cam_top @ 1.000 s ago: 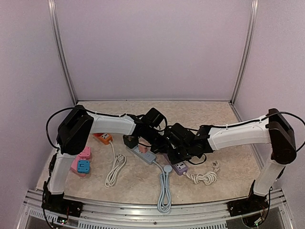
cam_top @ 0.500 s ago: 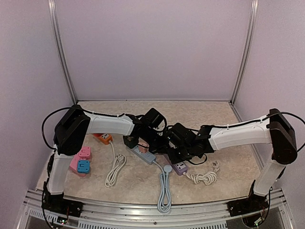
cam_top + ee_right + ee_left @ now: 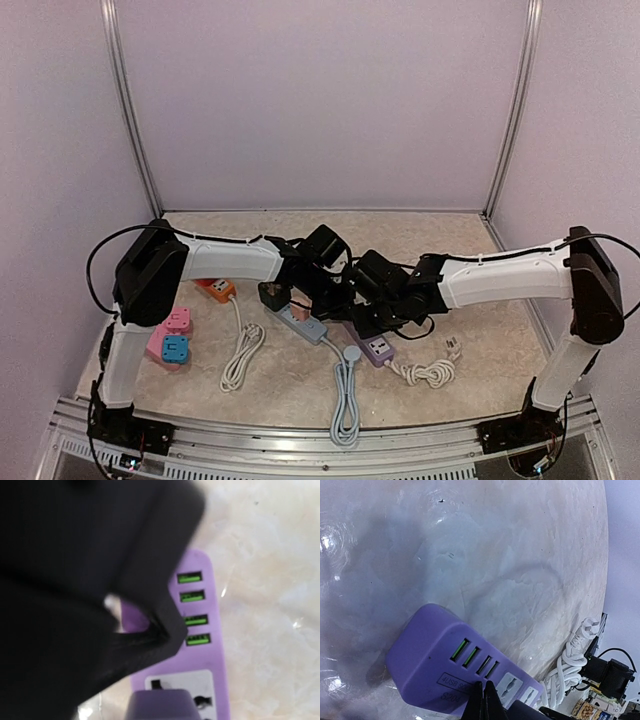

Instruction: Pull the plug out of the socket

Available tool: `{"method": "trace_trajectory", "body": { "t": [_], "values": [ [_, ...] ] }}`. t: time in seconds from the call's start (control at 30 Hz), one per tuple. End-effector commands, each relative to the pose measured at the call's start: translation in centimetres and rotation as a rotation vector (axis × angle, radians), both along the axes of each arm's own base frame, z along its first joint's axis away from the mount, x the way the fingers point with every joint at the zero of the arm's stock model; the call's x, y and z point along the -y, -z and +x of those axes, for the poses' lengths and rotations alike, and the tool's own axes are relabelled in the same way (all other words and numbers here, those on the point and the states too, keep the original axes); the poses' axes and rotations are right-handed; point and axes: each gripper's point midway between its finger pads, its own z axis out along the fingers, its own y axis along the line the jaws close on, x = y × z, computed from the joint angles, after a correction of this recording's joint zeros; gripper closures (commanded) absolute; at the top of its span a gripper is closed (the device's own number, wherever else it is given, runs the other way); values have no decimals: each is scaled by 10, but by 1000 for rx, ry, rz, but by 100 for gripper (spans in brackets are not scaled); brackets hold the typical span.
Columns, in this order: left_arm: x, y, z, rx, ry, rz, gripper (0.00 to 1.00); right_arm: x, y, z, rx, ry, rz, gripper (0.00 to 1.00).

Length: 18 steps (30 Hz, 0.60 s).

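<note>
Evidently the left jaws are pressed together, their fingertips point(image 3: 479, 701) bearing down on the top face of the purple power strip point(image 3: 432, 660), just beside its row of green USB ports point(image 3: 475, 657). Closed like that they act as a pin, likely to keep the strip flat on the surface point(image 3: 495, 555) while the plug is drawn out. The right jaws hang over the strip's socket end, pinching the purple plug. The purple plug point(image 3: 160, 706) is held above that end, at the bottom edge of the right wrist view. It looks clear of its socket, so the pull is done. Further out, a coiled white cable point(image 3: 565, 667) lies near the strip, and a grey power strip point(image 3: 303, 325) lies just beside it.
</note>
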Motion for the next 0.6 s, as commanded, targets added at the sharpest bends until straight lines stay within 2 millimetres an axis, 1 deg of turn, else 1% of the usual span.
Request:
{"method": "trace_trajectory", "body": {
  "t": [0.0, 0.13, 0.27, 0.33, 0.43, 0.57],
  "values": [
    [-62, 96, -34, -131, -22, 334, 100, 7, -46, 25, 112, 55, 3, 95],
    [-65, 102, -38, -144, -21, 345, 100, 6, -49, 25, 106, 48, -8, 95],
    [-61, 95, -34, -126, -16, 330, 100, 13, -53, 22, 98, 49, -11, 95],
    [-55, 84, -28, -104, -11, 308, 100, 23, -54, 22, 99, 63, -27, 95],
    [-45, 65, -18, -67, -2, 271, 100, 42, -61, 29, 110, 99, -25, 94],
    [-29, 29, -2, 2, 20, 212, 100, 62, -66, 42, 110, 137, 19, 93]
  ]
}}
